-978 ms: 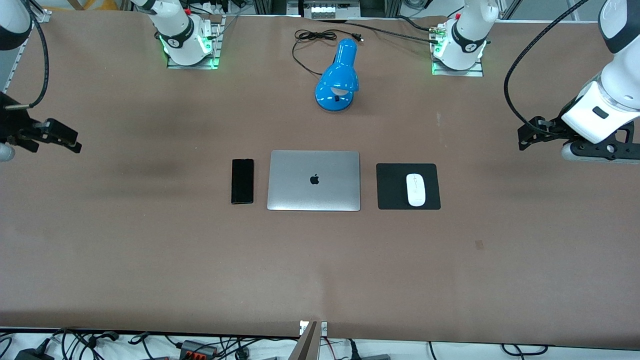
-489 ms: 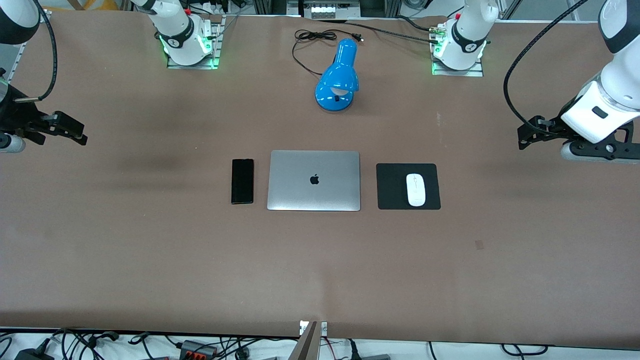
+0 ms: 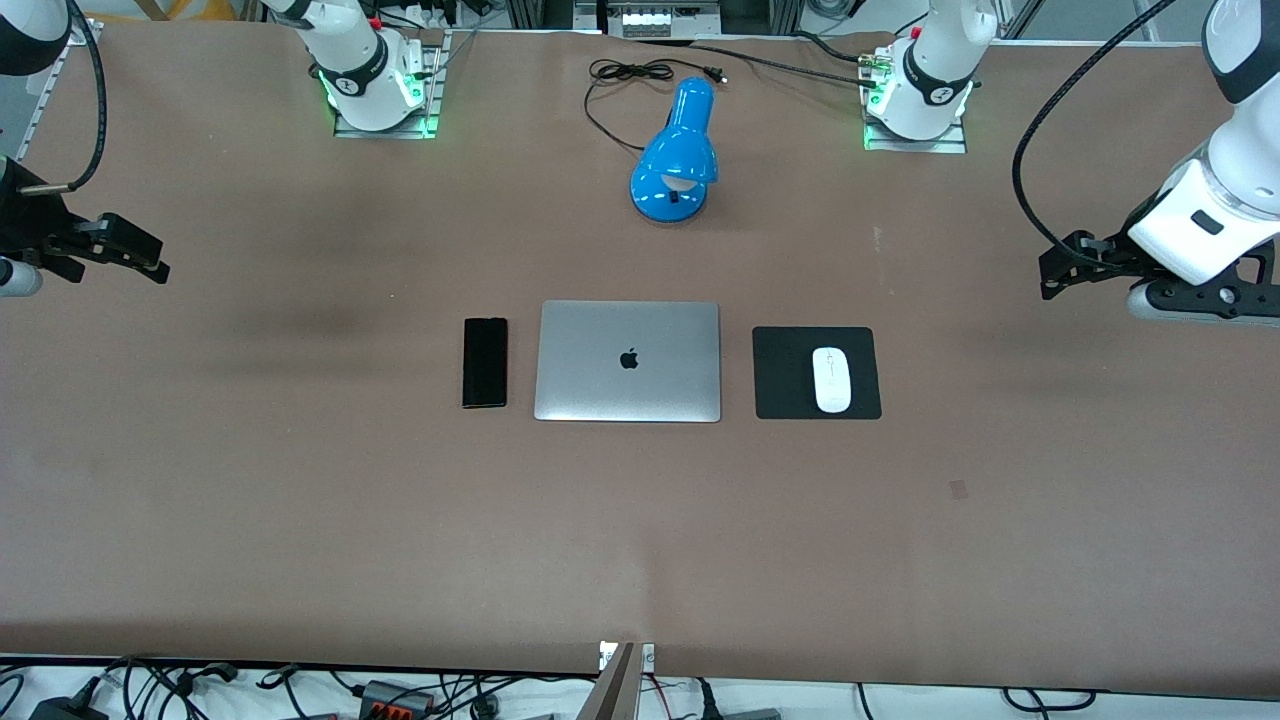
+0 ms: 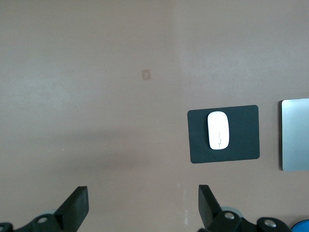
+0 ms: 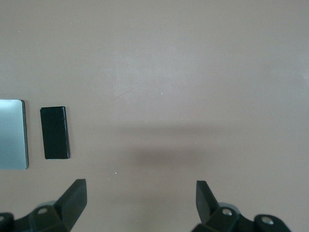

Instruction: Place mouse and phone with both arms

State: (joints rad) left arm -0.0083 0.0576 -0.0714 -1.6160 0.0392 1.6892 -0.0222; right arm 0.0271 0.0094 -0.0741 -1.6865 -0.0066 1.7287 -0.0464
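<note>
table (image 3: 300, 520) — laptop (image 3: 627, 361) flanked: phone (image 3: 485, 362) toward right arm's end, mouse (image 3: 831, 380) set on mouse pad (image 3: 790, 373) toward left arm's, apparently placed. left gripper (image 3: 1065, 272) and right gripper (image 3: 135, 258) held wide, empty, over bare table.

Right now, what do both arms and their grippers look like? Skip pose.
Both arms are white with black joint bands; bases glow green. A black cable loops beside each arm. The left gripper and right gripper are black, each with two wedge-shaped fingers mounted on a black bracket with round holes.
</note>
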